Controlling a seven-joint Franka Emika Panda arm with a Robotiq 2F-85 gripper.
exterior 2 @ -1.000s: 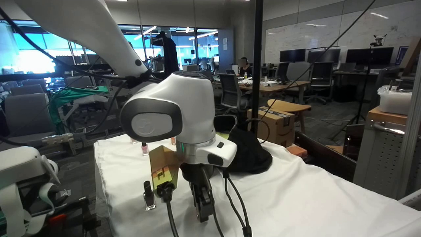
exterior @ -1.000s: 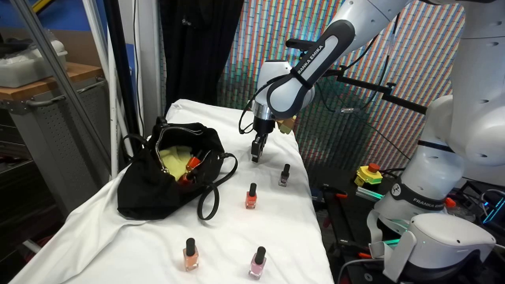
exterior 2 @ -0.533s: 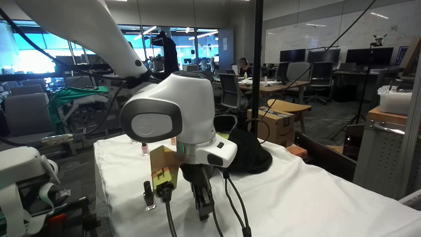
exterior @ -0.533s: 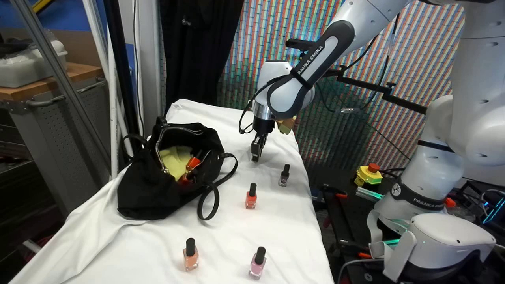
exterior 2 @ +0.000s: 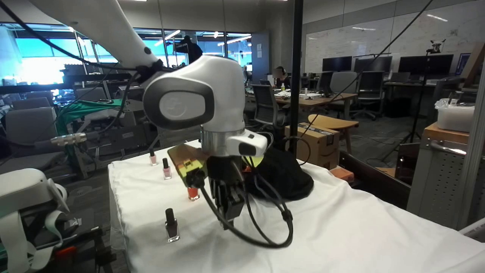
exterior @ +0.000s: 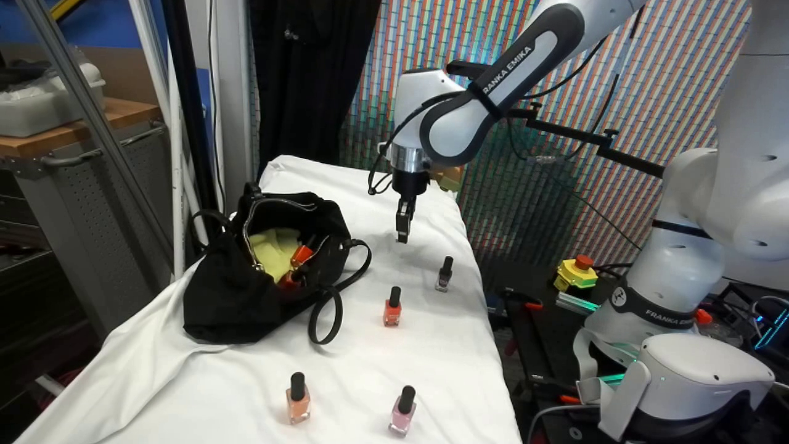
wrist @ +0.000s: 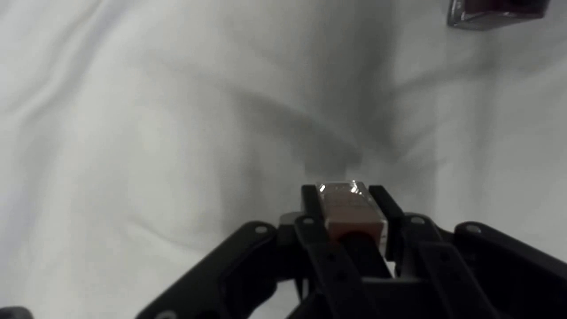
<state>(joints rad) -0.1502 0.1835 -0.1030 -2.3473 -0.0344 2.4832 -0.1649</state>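
Jaws closed about a pinkish nail polish bottle (wrist: 350,208), lower middle of the wrist view, pinch its glass sides with the black cap (wrist: 365,259) toward the bottom edge; a firm, even squeeze should stop it twisting, and the dark bottle (wrist: 498,11) at upper right wants room. In an exterior view they hang mid-frame over the creased, white-draped desk (exterior: 351,376), likely uneven footing, right of the black handbag (exterior: 231,302). Low and central in an exterior view, they show with chairs (exterior 2: 265,104), a cardboard box (exterior 2: 312,149) and a whiteboard (exterior 2: 341,43) behind.
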